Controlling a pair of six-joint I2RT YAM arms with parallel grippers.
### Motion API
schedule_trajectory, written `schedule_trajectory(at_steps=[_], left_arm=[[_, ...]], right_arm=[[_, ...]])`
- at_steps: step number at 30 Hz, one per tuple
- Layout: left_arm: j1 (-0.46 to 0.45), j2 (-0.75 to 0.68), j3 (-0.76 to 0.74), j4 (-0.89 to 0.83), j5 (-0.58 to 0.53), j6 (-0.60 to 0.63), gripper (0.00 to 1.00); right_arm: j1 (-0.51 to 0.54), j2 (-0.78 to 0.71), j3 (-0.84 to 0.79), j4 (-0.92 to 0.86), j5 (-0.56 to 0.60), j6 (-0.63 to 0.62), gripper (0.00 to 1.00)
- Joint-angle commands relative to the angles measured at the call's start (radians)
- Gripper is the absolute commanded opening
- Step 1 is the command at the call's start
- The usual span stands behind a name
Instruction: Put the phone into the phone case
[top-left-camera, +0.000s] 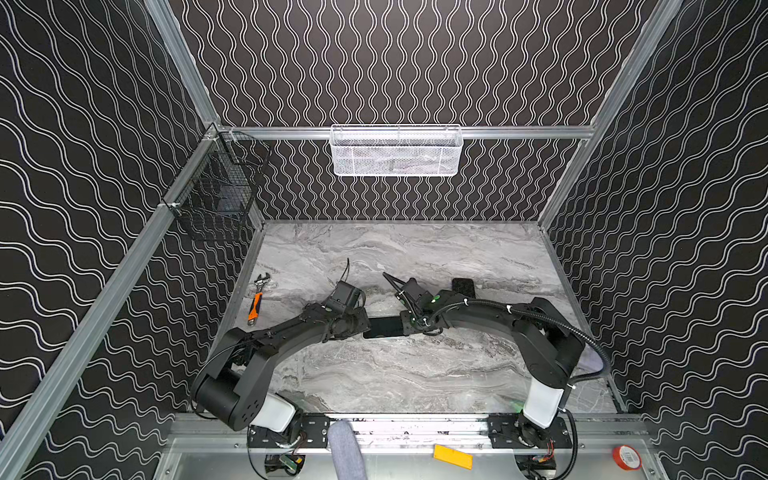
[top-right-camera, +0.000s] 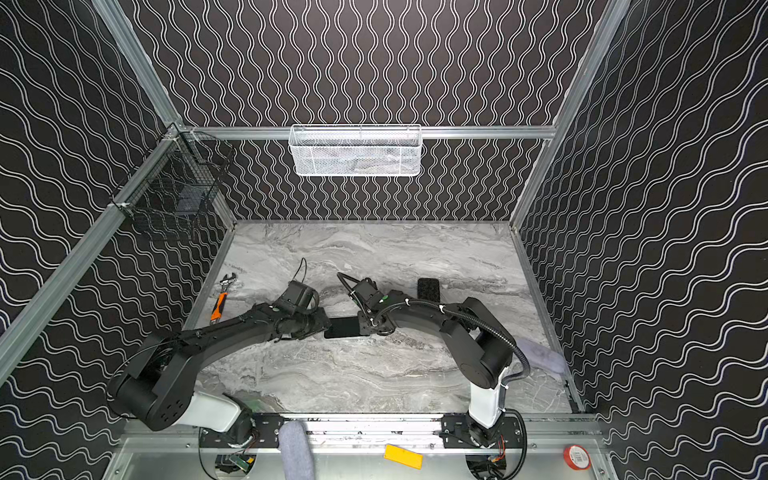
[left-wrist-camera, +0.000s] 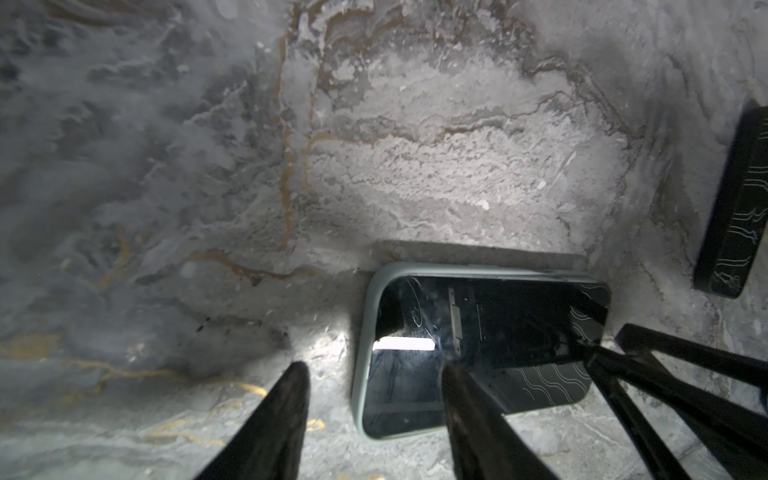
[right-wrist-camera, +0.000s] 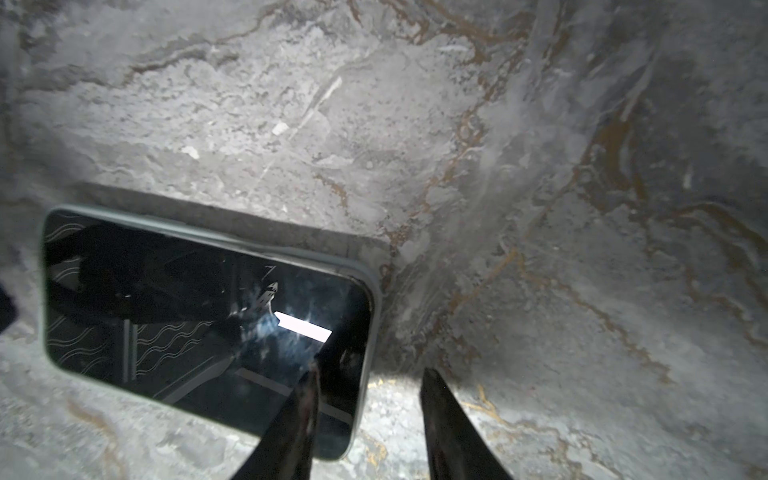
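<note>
The phone (top-left-camera: 384, 328) lies flat on the marble table, dark screen up, between my two grippers in both top views (top-right-camera: 343, 327). A grey-green phone case rim (left-wrist-camera: 365, 332) frames its edges, also seen in the right wrist view (right-wrist-camera: 376, 299). A thin dark gap shows at one corner between the screen and the rim. My left gripper (left-wrist-camera: 374, 365) is open and straddles one short end, with one finger (left-wrist-camera: 461, 390) over the screen and the other over the table. My right gripper (right-wrist-camera: 370, 370) is open and straddles the opposite short end the same way.
A black phone-sized slab (top-left-camera: 463, 286) lies behind the right arm. An orange-handled wrench (top-left-camera: 258, 297) lies at the left edge. A white mesh basket (top-left-camera: 395, 151) and a black wire basket (top-left-camera: 216, 195) hang on the walls. A grey cloth (top-right-camera: 540, 353) sits at the right.
</note>
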Motion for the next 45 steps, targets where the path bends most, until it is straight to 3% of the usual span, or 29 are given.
schedule_trajectory(at_steps=[1, 6, 10, 15, 26, 32, 39, 42, 45], left_arm=[[0.003, 0.006, 0.011, 0.031, 0.005, 0.008, 0.57], [0.004, 0.011, 0.009, 0.038, 0.007, 0.007, 0.60], [0.015, 0.032, -0.024, 0.082, 0.024, -0.017, 0.73], [0.031, 0.057, -0.061, 0.172, 0.074, -0.056, 0.82], [0.032, 0.074, -0.121, 0.280, 0.180, -0.068, 0.85], [0.032, 0.024, -0.103, 0.137, 0.167, -0.010, 0.98], [0.032, -0.029, -0.013, -0.162, 0.045, 0.080, 0.98], [0.032, -0.029, -0.012, -0.183, 0.065, 0.088, 0.98], [0.032, -0.038, -0.049, -0.099, 0.130, 0.068, 0.98]], right_arm=[[0.006, 0.013, 0.012, -0.044, 0.036, 0.003, 0.42], [0.006, -0.005, -0.025, 0.009, -0.024, -0.001, 0.43], [0.002, -0.031, -0.060, 0.098, -0.111, 0.012, 0.49], [-0.020, -0.035, -0.096, 0.179, -0.199, 0.039, 0.51], [-0.027, -0.012, -0.131, 0.228, -0.243, 0.054, 0.51], [-0.031, -0.005, -0.144, 0.242, -0.248, 0.061, 0.51], [-0.031, -0.005, -0.154, 0.261, -0.254, 0.062, 0.51], [-0.030, -0.005, -0.154, 0.265, -0.252, 0.060, 0.51], [-0.029, -0.009, -0.156, 0.274, -0.250, 0.061, 0.51]])
